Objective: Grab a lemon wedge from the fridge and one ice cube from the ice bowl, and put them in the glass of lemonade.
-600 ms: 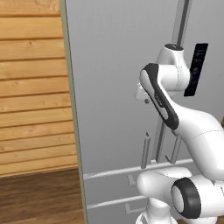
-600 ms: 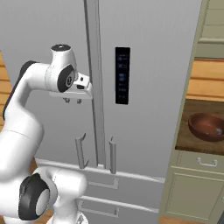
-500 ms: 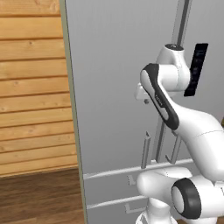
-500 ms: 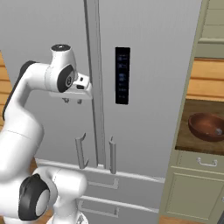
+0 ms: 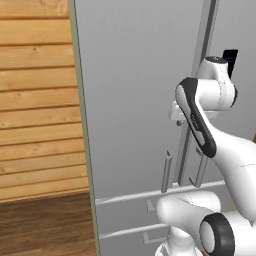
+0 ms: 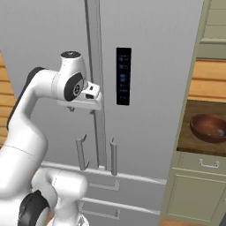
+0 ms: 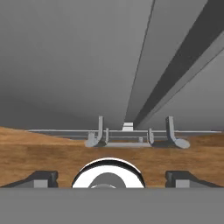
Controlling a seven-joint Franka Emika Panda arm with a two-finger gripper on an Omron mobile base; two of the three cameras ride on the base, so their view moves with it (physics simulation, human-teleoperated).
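The tall light-grey fridge [image 5: 130, 100] [image 6: 154, 132] [image 7: 65, 65] stands shut in front of me, so the lemon wedge is hidden. My gripper [image 6: 81, 109] [image 5: 179, 120] [image 7: 112, 178] hangs close to the fridge doors above the central vertical handles [image 6: 95, 53], pointing down along the door. Its fingertips [image 7: 41, 178] stand wide apart with nothing between them, so it is open. The reddish-brown ice bowl [image 6: 209, 128] sits in a counter niche to the right of the fridge, with a tiny pale speck inside. The glass of lemonade is out of view.
A black display strip [image 6: 123, 76] is on the right door. Two lower drawers [image 6: 132, 194] lie below the doors. A beige panelled cabinet [image 6: 194, 194] stands right of the fridge, a wooden plank wall [image 5: 35, 100] and wooden floor [image 5: 45, 225] to its left.
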